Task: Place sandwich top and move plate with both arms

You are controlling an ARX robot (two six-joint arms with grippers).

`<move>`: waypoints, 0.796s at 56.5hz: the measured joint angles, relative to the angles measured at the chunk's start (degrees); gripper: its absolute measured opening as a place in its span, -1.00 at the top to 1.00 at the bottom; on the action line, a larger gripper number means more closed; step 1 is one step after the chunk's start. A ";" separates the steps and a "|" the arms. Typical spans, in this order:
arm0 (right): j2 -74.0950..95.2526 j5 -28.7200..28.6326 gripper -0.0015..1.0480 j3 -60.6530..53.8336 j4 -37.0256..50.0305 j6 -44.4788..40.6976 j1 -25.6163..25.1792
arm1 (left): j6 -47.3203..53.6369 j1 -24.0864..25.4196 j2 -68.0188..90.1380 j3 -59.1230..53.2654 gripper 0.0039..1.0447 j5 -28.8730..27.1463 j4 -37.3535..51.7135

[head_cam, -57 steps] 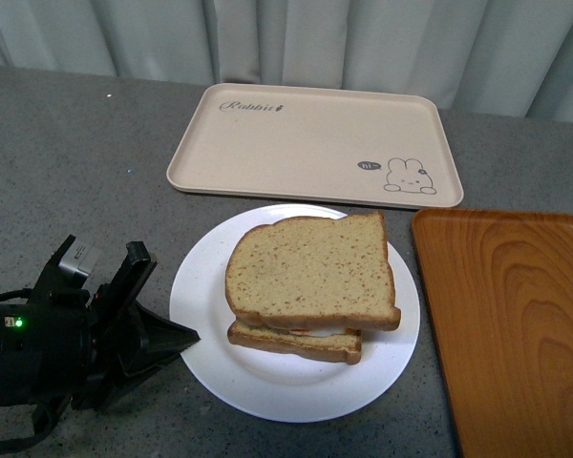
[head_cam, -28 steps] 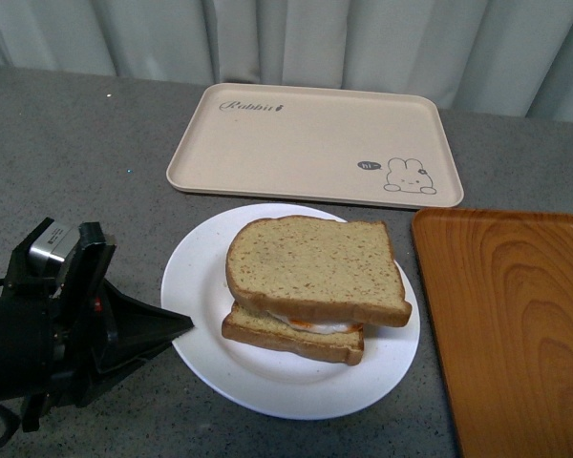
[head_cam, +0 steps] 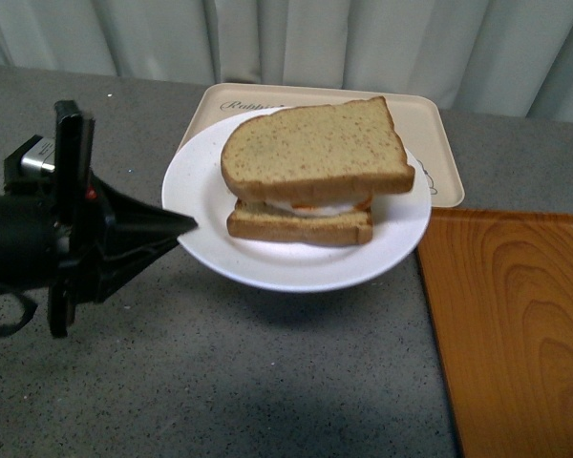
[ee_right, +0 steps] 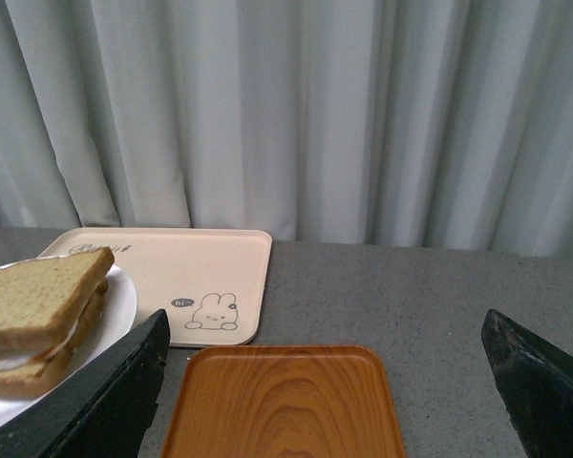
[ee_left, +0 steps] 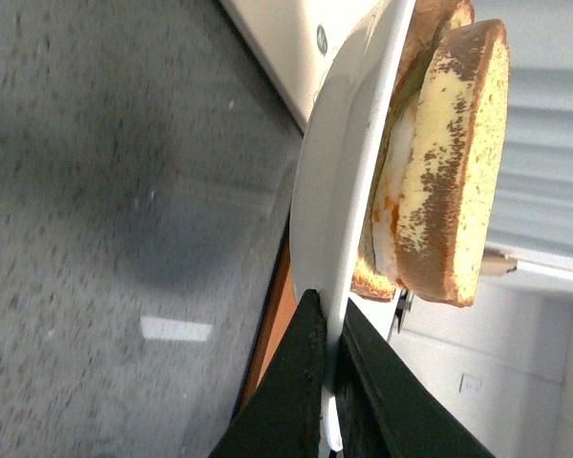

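Plate airborne over table middle, pinched at one rim only by left gripper. Sandwich top sits skewed over lower slice. Right gripper spread wide, empty. Risk: single-edge hold lets plate tilt, so sandwich top slides off.

The left gripper is matte black and angular; its fingers taper forward into a sharp wedge; behind them a flat black bar crosses the body; a grey metal block sits on its far side; a small red spot shows beside the bar; thin black cables loop at the near side. Close up, its fingers look smooth, dark and straight-edged. The right gripper shows two black, faintly grainy wedge fingers.
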 joint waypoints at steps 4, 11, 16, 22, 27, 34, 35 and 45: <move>0.00 0.00 -0.83 0.00 0.00 0.00 0.00 | -0.98 -0.59 2.10 4.28 0.92 -2.69 -1.73; 0.00 0.00 -0.83 0.00 0.02 0.00 0.00 | -1.68 -1.64 6.25 13.03 0.92 -5.97 -5.31; 0.00 0.00 -0.83 0.00 0.02 0.00 0.00 | -2.58 -2.19 9.38 18.45 0.92 -8.22 -7.41; 0.00 0.00 -0.83 0.00 0.00 0.00 0.00 | -3.21 -2.82 14.64 26.86 0.92 -13.92 -12.81; 0.00 0.00 -0.83 0.00 0.02 0.00 0.00 | -4.26 -2.82 19.63 33.44 0.92 -17.38 -15.54; 0.00 0.00 -0.83 0.00 0.00 0.00 0.00 | -5.70 -2.78 23.04 39.65 0.92 -17.86 -17.86; 0.00 0.00 -0.83 0.00 0.00 0.00 0.00 | -5.81 -2.78 23.26 40.17 0.92 -17.90 -18.08; 0.00 0.00 -0.83 0.00 0.00 0.00 0.00 | -5.55 -2.99 25.18 47.39 0.92 -18.86 -24.55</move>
